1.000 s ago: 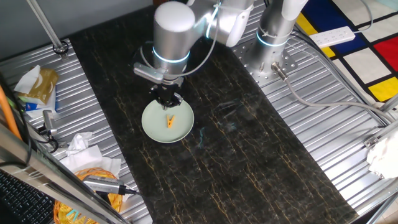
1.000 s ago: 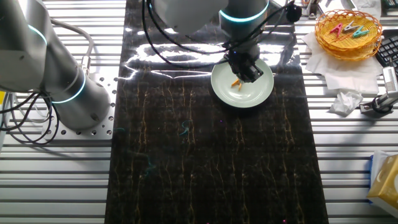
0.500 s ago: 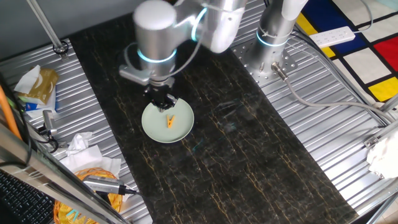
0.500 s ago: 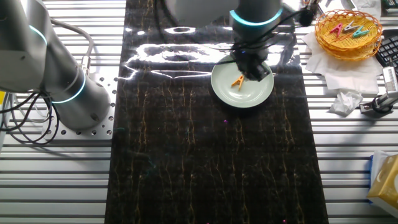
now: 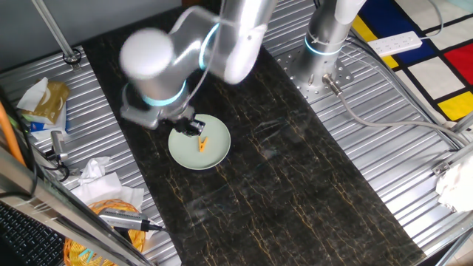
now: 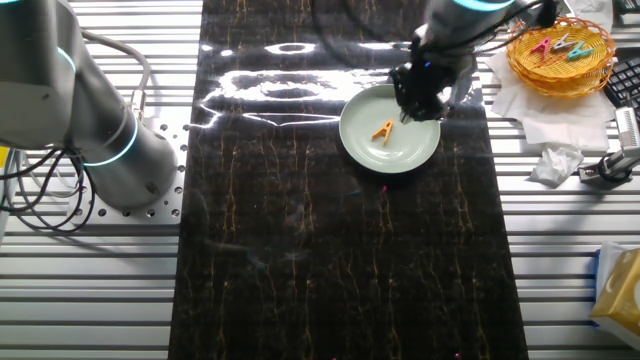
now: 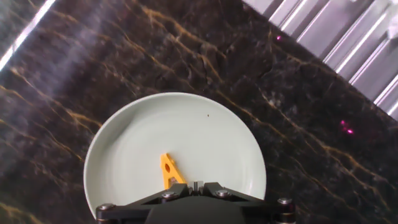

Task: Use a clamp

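Note:
The clamp (image 5: pixel 203 143) is a tiny orange-yellow V-shaped clip. It lies loose near the middle of the round pale green plate (image 5: pixel 181 151) on the dark marble mat. My gripper (image 5: pixel 191 127) hangs over the plate's upper left rim, apart from the clamp. In the other fixed view the gripper (image 6: pixel 415 100) is over the plate's (image 6: pixel 410 152) upper right edge, with the clamp (image 6: pixel 383 131) beside it. In the hand view the clamp (image 7: pixel 170 169) lies on the plate (image 7: pixel 205 134) just left of my gripper (image 7: pixel 197 185), whose jaws are pressed together with nothing between them.
A wicker basket (image 6: pixel 560 45) with several coloured clips stands right of the mat on white paper. A second arm's base (image 6: pixel 100 130) stands left of the mat. Crumpled tissue (image 5: pixel 96 171) and clutter lie on the ribbed metal table (image 5: pixel 414 170).
The arm has swung away from above the clamp toward the plate's rim. The clamp has stayed on the plate.

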